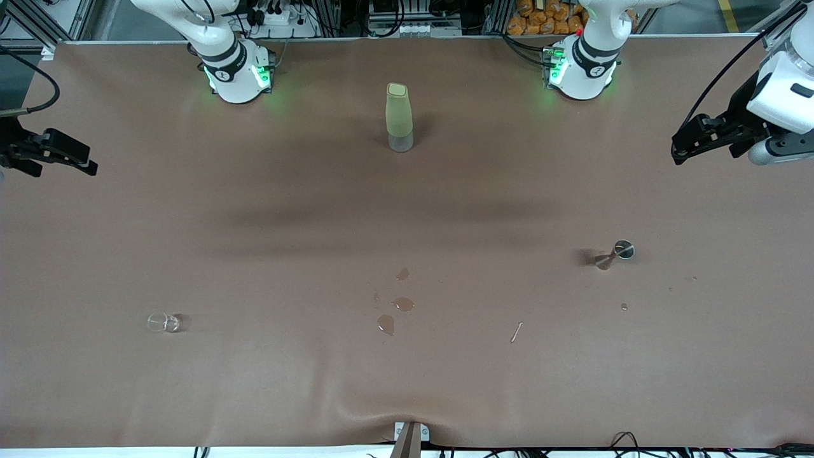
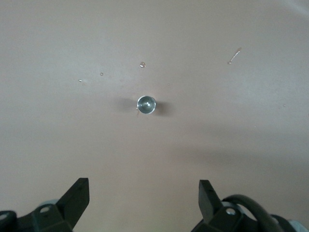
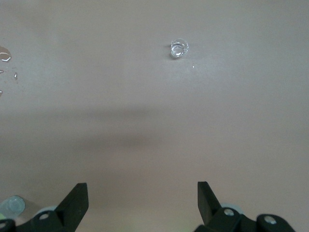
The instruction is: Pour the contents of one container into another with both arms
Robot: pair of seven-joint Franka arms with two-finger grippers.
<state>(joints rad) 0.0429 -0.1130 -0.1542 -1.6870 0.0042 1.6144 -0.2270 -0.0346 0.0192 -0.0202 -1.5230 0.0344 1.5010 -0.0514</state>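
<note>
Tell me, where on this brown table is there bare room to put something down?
Widest: the stretch between the tall green bottle and the puddles, spanning both ends. Also bare: the strip nearer the front camera than the small clear glass and puddles. Busiest: around the puddles, the little stick and the metal jigger. Both arms wait at the table's ends.

No readable writing anywhere on this table.
The small round dark badges on the two arm bases (image 1: 222, 74) carry a pale mark, too tiny to make out.
</note>
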